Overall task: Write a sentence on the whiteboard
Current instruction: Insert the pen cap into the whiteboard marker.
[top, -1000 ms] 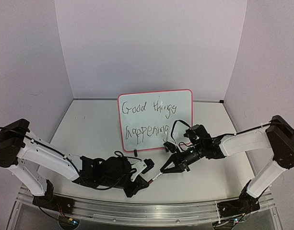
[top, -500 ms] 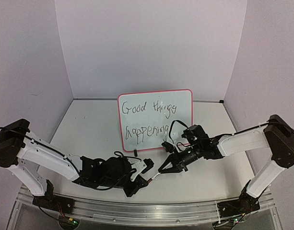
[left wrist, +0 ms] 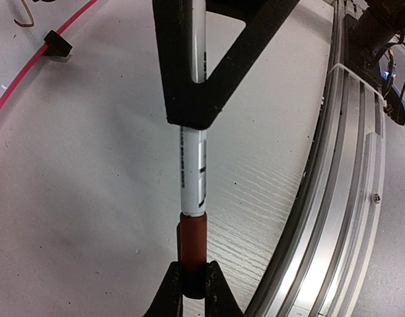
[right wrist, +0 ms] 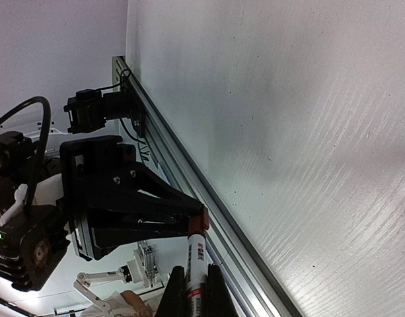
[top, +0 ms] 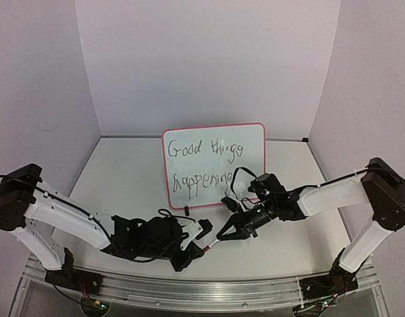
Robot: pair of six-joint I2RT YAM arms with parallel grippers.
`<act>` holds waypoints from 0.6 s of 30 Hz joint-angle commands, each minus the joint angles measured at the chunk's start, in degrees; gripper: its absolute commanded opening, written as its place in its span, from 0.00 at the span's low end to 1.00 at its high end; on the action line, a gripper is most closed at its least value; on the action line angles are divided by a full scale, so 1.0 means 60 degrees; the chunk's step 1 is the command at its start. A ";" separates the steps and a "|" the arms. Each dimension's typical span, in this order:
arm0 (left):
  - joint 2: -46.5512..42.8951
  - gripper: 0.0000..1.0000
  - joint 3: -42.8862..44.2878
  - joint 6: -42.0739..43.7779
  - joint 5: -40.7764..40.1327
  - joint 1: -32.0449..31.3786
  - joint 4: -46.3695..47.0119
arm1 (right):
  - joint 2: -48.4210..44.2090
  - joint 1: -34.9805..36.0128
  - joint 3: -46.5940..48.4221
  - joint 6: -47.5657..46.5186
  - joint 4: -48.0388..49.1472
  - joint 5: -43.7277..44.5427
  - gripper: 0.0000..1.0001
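The whiteboard [top: 252,142] stands upright at mid-table, its pink frame [left wrist: 30,63] and a black clip foot [left wrist: 57,45] also in the left wrist view. The sentence [top: 205,164] runs across it in two black handwritten lines. In front of the board, low over the table, the two arms meet tip to tip. My left gripper [top: 203,249] [left wrist: 192,285] is shut on the marker's red cap [left wrist: 191,241] [right wrist: 197,223]. My right gripper [top: 222,236] [right wrist: 193,294] is shut on the marker's white barrel [left wrist: 193,168] [right wrist: 195,261], whose end sits in the cap.
An aluminium rail [top: 189,290] [left wrist: 334,198] runs along the table's near edge, close under both grippers. White walls enclose the table at the left, back and right. Loose cables hang round both wrists.
The right gripper has shifted slightly left toward the left gripper with the marker. The left arm and the whiteboard have stayed put.
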 commanded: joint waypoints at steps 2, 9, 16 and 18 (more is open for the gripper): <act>-0.0202 0.00 0.0734 0.0190 -0.0414 0.0055 0.1707 | 0.0148 0.0488 0.0336 -0.0045 0.0325 -0.0512 0.00; -0.0236 0.00 0.0729 0.0161 -0.0347 0.0090 0.1879 | 0.0225 0.0580 0.0416 -0.0059 0.0325 -0.0521 0.00; -0.0238 0.00 0.0743 0.0133 -0.0227 0.0225 0.2177 | 0.0241 0.0658 0.0414 -0.0045 0.0326 -0.0477 0.00; -0.0199 0.00 0.0814 0.0141 -0.0172 0.0251 0.2205 | 0.0262 0.0685 0.0416 -0.0045 0.0328 -0.0477 0.00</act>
